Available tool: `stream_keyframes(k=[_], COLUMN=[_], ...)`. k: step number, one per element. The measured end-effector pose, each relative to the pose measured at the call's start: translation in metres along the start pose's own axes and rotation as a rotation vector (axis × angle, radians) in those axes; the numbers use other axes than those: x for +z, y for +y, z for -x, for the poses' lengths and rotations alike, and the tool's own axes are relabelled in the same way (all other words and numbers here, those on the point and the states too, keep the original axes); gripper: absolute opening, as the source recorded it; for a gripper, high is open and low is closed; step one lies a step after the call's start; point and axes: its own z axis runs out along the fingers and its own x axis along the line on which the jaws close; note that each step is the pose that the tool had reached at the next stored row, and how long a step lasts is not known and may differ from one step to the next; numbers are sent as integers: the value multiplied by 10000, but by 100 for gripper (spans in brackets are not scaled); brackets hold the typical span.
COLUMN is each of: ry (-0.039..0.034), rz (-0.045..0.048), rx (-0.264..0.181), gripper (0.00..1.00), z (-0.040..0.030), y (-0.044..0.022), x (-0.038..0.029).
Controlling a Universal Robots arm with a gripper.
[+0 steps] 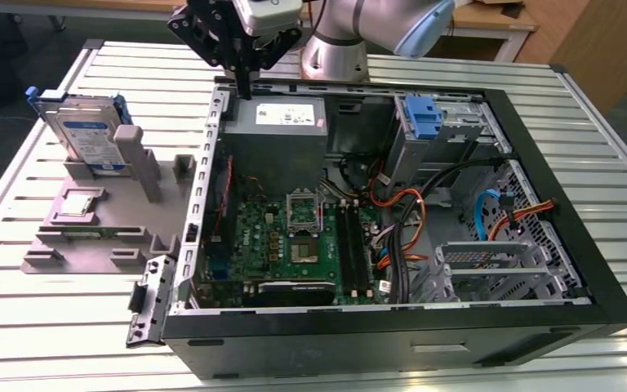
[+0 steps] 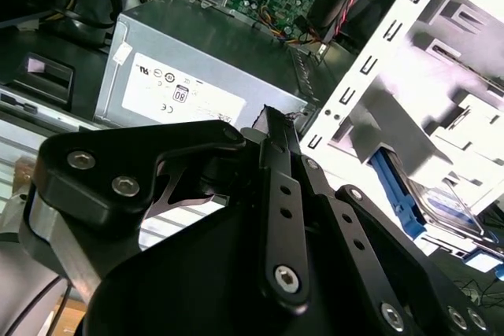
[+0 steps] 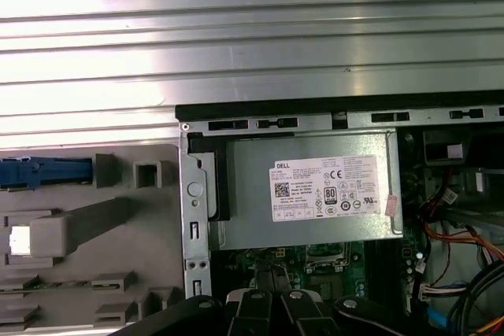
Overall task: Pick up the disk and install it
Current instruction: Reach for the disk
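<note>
Status: no step of the task was complete. The disk (image 1: 82, 135) stood upright in its blue caddy in a slot of the grey holding fixture (image 1: 95, 245), at the upper left of the exterior view, outside the computer case (image 1: 575, 269) and untouched.

My gripper (image 1: 247, 91) hung over the rear wall of the case, above the power supply (image 1: 281, 118) and well apart from the disk. My fingers (image 2: 272, 155) were pressed together with nothing between them. Both pickup and installation remained.

Contents:
- **Fixture:** it held the disk and, lower down, a small square part (image 1: 79, 204) lying in a recess.
- **Open case:** it held the power supply, the green motherboard (image 1: 297, 241), orange and black cables (image 1: 406, 224), a drive cage with a blue plastic bracket (image 1: 423, 114) at upper right, and a perforated metal cage (image 1: 477, 265) at lower right, which I judged vacant.
</note>
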Motion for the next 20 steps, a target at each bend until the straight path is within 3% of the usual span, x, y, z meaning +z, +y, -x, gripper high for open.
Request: stream_keyframes(k=[20], ry=[1], rz=[-1], rx=[0], gripper=[10], z=[-96], y=[-7], x=[0])
